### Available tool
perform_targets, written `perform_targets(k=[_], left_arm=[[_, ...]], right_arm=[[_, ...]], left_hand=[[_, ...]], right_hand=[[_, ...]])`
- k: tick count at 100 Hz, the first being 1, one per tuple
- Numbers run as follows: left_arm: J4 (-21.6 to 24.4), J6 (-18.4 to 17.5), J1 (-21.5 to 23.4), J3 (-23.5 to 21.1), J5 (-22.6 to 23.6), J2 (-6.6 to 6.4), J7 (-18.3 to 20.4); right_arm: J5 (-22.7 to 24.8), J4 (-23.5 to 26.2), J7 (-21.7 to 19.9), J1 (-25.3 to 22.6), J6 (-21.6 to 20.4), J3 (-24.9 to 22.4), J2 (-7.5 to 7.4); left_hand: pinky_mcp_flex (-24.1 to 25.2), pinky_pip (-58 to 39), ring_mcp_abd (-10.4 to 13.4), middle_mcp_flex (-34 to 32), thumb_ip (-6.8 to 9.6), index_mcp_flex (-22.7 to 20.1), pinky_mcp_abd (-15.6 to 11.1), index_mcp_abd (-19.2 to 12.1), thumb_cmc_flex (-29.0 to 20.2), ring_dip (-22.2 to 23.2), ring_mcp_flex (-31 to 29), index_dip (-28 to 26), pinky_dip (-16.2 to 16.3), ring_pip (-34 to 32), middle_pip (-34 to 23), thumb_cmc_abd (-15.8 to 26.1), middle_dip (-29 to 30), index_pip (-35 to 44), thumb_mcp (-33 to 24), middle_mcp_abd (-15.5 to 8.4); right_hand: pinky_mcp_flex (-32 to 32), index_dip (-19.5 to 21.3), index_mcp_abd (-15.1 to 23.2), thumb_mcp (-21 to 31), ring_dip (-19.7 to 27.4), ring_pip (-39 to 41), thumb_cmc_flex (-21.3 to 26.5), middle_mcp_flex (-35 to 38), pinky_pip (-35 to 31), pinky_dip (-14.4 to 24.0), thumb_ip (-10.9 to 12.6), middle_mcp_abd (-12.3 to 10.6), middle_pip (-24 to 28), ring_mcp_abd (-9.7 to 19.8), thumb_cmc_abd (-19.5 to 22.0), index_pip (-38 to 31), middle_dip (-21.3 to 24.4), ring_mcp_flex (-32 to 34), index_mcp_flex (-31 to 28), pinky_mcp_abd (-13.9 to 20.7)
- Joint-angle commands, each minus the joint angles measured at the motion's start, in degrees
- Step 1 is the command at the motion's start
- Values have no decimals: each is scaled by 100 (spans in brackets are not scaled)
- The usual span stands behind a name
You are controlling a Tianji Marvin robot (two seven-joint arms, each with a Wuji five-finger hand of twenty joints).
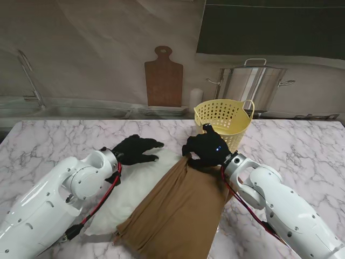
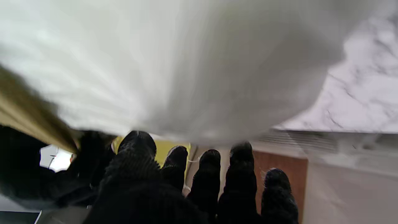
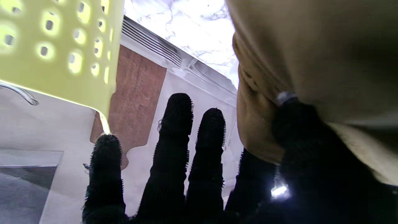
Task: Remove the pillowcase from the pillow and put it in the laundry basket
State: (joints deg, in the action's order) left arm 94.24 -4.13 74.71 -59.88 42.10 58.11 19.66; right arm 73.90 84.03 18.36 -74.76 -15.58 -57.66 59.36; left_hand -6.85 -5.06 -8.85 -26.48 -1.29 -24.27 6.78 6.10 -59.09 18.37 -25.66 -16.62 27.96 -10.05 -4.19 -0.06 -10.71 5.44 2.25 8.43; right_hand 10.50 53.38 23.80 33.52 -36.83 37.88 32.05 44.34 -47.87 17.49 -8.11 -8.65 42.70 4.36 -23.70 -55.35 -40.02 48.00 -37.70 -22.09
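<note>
A white marble table [image 1: 48,140] with grey veins carries a white pillow [image 1: 137,189], half covered by a brown pillowcase [image 1: 180,210]. Just beyond the pillow's far end, to its right, stands a yellow perforated laundry basket [image 1: 223,116].

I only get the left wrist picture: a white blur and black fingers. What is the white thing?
Observer: A white pillow on a marble table; the left robot hand lies open on its far end.
Operator: And the brown strip at the edge?
Observer: A brown pillowcase, pinched at its far end by the right robot hand.
Operator: The yellow bit?
Observer: A yellow laundry basket, standing just beyond the right robot hand.
</note>
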Motion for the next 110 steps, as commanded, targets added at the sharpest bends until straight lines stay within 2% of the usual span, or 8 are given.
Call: perform_targets(k=[1,6,13,30,43,53,69,110], left_arm=[[-182,-93,39,217,87,92,104],[-288,-107,8,393,-8,102,51],[-409,-128,-86,646,-127,86,135],[-663,-300,-492,1360,18,-59,702],[-844,-245,-856,1937,234,-184,1160],[-941,-87,-960,2123,472,-218,1232],[-785,100,-625,1631,1188,-167,984],[-135,83,41,143,2066,-36,426]], right_arm=[[22,7,39,-126,10,16,-82],[62,31,35,-188,5,-44,-93],[81,18,38,-222,0,-79,-101],[97,-35,10,-281,55,-120,-113],[162,-28,-70,-389,58,-192,-140],[222,-23,-118,-477,48,-273,-162],[228,-26,-152,-507,65,-314,-164],[38,-165,-76,-42,140,56,-100]], left_hand=[[-36,-3468,-152,-203,-20,-273,76,142,-23,132,-89,-203,119,-59,-86,195,-151,218,-22,112],[-57,-3547,-170,-375,-21,-526,85,216,13,182,-152,-406,129,-99,-179,138,-292,411,-16,140],[-34,-3554,-192,-370,-33,-503,84,224,176,192,-123,-452,125,-91,-178,13,-330,409,51,154],[118,-3383,-157,77,-19,15,50,130,780,171,138,-394,33,19,67,-448,-291,26,46,88],[181,-3171,-170,385,-3,565,51,316,1544,124,300,-129,-9,97,153,-898,-191,-349,-28,95],[152,-3168,-162,383,6,655,34,367,1523,128,282,-70,12,85,142,-986,-188,-386,-93,109],[33,-3361,-140,225,19,566,18,371,708,197,108,13,122,-38,71,-771,-216,-308,-120,115],[-128,-3842,-184,38,8,280,71,311,249,379,-159,24,248,-271,-46,-444,-259,-149,-89,130]], right_hand=[[-63,227,-26,-161,21,3,71,-88,-51,-74,-84,-51,16,97,306,-591,26,18,-73,-3],[-62,225,-25,-164,24,0,77,-82,-54,-74,-81,-52,16,98,305,-593,30,17,-72,-6],[-64,223,-26,-171,27,0,78,-92,-55,-75,-79,-50,11,99,310,-597,35,15,-75,-4],[-71,214,-34,-175,33,-6,92,-103,-54,-80,-73,-40,10,97,305,-600,41,3,-81,-7],[-72,208,-32,-181,39,-12,91,-102,-53,-83,-69,-38,10,88,292,-601,47,-3,-89,-12],[-72,204,-29,-183,44,-17,88,-98,-52,-86,-67,-35,4,81,288,-599,53,2,-96,-18],[-82,203,-29,-178,47,-20,98,-92,-43,-93,-65,-28,2,76,284,-599,56,3,-96,-21],[-81,202,-32,-186,50,-21,102,-100,-45,-101,-66,-30,2,81,309,-600,58,4,-95,-21]])
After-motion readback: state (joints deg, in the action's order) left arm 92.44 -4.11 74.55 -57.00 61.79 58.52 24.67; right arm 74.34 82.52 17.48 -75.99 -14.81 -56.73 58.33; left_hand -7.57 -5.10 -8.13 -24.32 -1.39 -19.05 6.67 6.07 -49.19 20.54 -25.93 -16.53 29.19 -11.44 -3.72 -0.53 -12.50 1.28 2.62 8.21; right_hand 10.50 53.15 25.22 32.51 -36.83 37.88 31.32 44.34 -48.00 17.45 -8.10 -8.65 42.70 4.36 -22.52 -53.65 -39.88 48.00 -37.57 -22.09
